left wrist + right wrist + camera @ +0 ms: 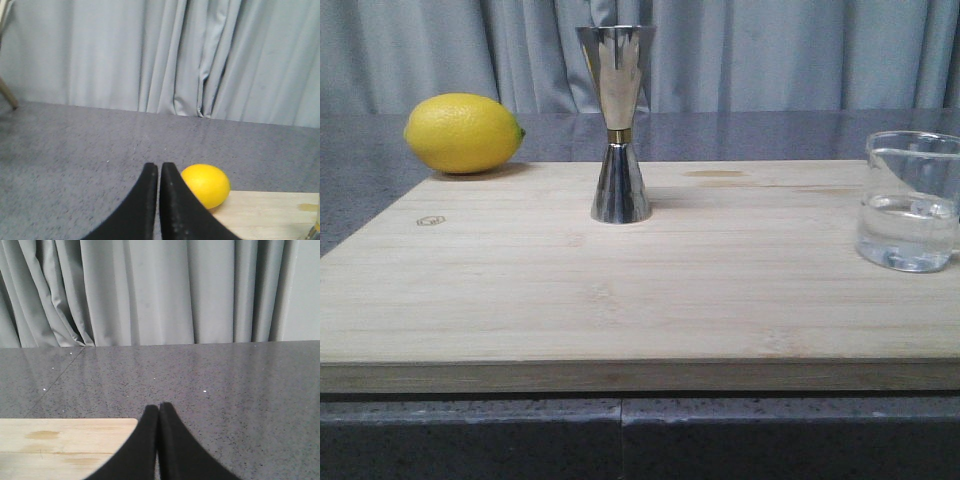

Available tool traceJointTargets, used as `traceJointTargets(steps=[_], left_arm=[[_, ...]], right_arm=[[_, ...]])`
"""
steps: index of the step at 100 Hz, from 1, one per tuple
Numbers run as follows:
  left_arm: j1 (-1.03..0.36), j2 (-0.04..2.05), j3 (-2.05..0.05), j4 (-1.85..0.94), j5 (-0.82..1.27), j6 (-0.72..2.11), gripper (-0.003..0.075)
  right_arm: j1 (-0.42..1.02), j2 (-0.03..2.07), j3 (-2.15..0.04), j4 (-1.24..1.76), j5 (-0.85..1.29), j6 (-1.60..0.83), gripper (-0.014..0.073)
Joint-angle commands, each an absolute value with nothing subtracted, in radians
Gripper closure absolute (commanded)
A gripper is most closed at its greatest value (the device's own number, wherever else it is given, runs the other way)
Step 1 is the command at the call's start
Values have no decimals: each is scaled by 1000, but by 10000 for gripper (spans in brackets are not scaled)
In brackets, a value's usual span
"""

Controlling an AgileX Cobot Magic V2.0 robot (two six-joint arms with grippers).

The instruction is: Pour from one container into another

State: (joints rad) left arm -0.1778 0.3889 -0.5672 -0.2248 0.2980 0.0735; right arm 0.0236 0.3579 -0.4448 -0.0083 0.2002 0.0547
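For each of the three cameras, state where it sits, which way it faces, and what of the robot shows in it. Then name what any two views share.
Front view: low at the table edge, facing forward over the wooden board to the jigger, lemon, beaker and curtain; no robot parts show.
Left wrist view: above the left end effector, fingers shut, facing the curtain past the lemon.
Right wrist view: above the right end effector, fingers shut, facing grey countertop and curtain.
Shared: the lemon appears in the front and left wrist views; the board in all three.

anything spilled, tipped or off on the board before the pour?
Nothing spilled or tipped. The jigger stands upright mid-board, and the beaker stands upright at the right with its liquid inside. One faint yellowish stain marks the board behind the jigger; it looks dry.
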Motion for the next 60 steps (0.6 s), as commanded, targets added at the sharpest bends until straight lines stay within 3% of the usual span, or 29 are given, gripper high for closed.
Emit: traceJointTargets(steps=[1,14,30,46,53,60], left_arm=[[-228,486,-681,-228,229,121,738],[-280,609,-815,-228,277,143,738],[-293,767,-967,-230,515,143,738],[-293,873,-1019,-230,607,202,725],[-293,900,-1019,-230,607,238,670],[-293,924,-1019,-232,605,279,561]], right_arm=[[25,436,-515,-7,135,52,657],[25,517,-571,-7,162,52,657],[25,600,-653,-7,275,52,657],[25,635,-680,-23,296,52,652],[25,637,-680,-32,292,51,615],[25,637,-680,-45,284,51,531]])
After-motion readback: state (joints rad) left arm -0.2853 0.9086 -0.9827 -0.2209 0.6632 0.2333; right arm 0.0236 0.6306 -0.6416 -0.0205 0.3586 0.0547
